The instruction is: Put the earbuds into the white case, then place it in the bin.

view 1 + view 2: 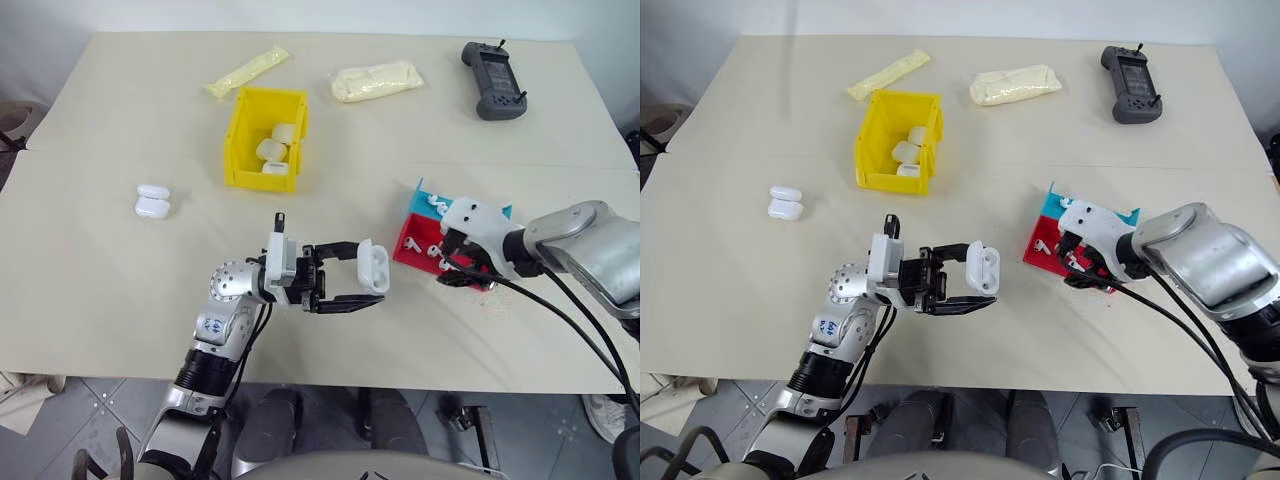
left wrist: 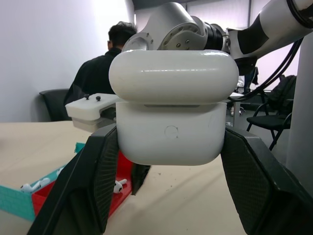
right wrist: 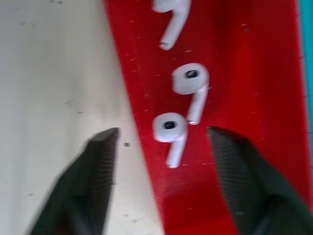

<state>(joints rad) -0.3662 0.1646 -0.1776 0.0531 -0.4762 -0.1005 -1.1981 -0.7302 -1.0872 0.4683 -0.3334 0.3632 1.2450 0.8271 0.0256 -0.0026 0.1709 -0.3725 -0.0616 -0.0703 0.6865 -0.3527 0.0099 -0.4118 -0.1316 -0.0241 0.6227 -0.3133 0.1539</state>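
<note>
Matte beige table [image 1: 120, 300], glossy rounded white case [image 1: 373, 265], red tray [image 3: 234, 73].

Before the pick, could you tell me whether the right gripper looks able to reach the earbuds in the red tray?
Probably yes: the right gripper hangs open over an earbud in the red tray, nothing between.

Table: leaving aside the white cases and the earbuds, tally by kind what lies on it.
Pale yellow bags: 2
Black controller: 1
Yellow bin: 1
Red and teal tray: 1
Total: 5
</note>
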